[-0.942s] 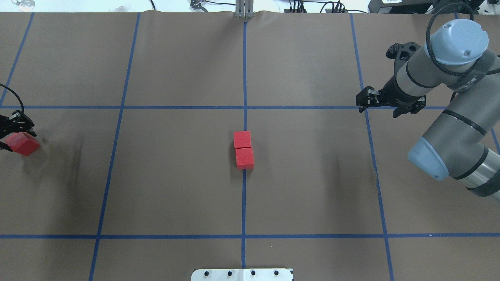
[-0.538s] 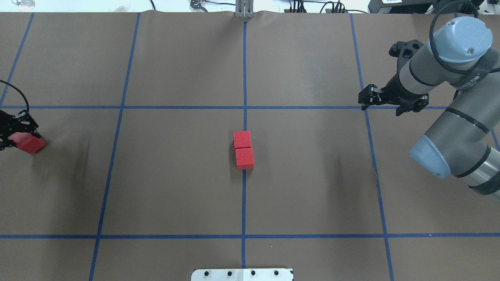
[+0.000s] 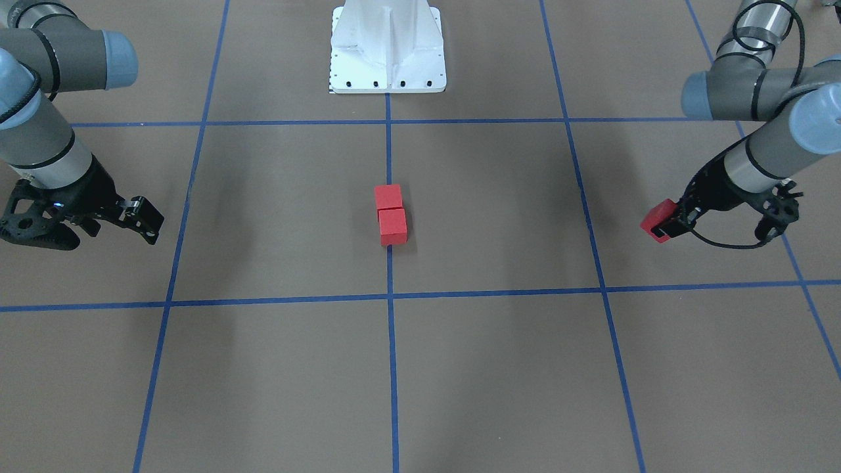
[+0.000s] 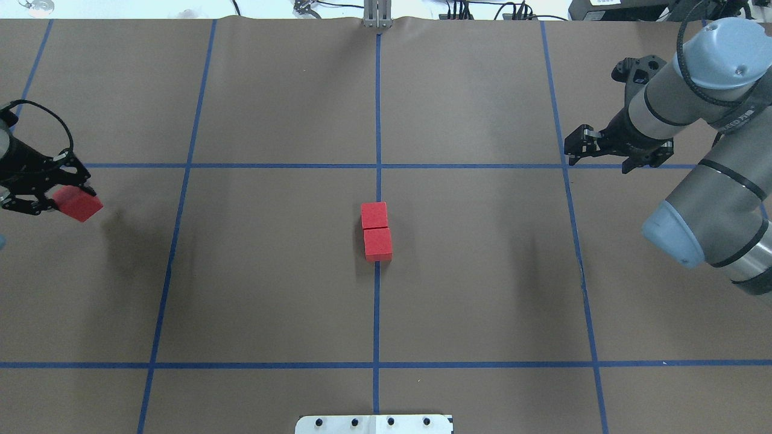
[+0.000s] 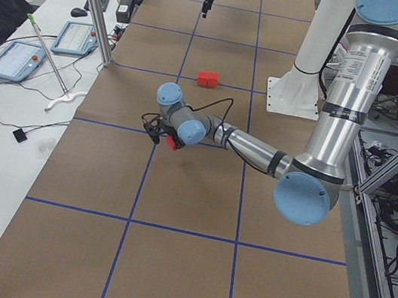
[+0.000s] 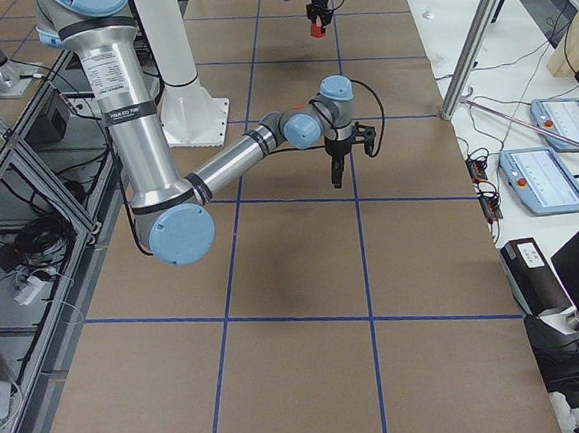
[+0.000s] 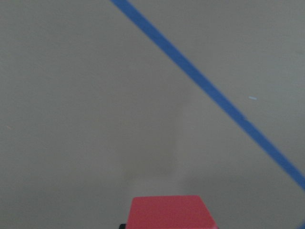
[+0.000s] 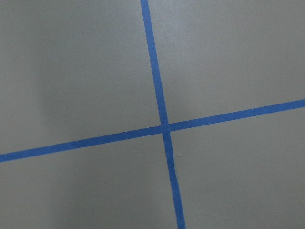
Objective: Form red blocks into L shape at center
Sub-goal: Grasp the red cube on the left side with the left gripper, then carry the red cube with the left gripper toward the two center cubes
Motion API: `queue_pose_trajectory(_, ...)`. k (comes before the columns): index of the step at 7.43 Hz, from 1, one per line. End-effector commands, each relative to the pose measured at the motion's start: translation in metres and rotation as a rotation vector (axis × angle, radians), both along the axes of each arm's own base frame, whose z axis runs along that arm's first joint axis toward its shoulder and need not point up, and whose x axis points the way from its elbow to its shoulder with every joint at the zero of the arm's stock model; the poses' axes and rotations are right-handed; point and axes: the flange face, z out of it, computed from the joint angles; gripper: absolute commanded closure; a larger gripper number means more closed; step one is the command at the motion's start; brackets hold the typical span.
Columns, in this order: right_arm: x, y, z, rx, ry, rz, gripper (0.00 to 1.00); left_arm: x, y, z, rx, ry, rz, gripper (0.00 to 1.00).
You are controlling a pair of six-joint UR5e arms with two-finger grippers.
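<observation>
Two red blocks lie touching in a short column on the centre grid line of the brown floor; they also show in the front view. My left gripper is shut on the third red block, held above the floor at the far left; this block also shows in the front view and the left wrist view. My right gripper hangs empty, and looks open, over a grid crossing at the right.
The white robot base stands at the near middle edge, seen also from overhead. Blue tape lines cross the floor. Benches with devices and cables line the far side.
My left gripper has carried its red block to the right, towards the centre, and slightly farther from the base. My right arm has drawn back a little to the right.
</observation>
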Motion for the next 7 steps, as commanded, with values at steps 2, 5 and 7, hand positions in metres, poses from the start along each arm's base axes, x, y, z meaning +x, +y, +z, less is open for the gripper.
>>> queue_pose_trajectory(2,0.016,-0.015,0.037,-0.024,0.022,-0.019,0.00,0.140,0.020,-0.146,-0.213,-0.045,-0.137,1.00)
queue_pose_trajectory(5,0.025,-0.018,0.052,-0.033,-0.002,-0.021,0.00,0.223,-0.010,-0.207,-0.356,-0.089,-0.221,1.00)
queue_pose_trajectory(7,0.025,-0.018,0.053,-0.037,-0.006,-0.024,0.00,0.255,0.008,-0.225,-0.411,-0.082,-0.227,1.00)
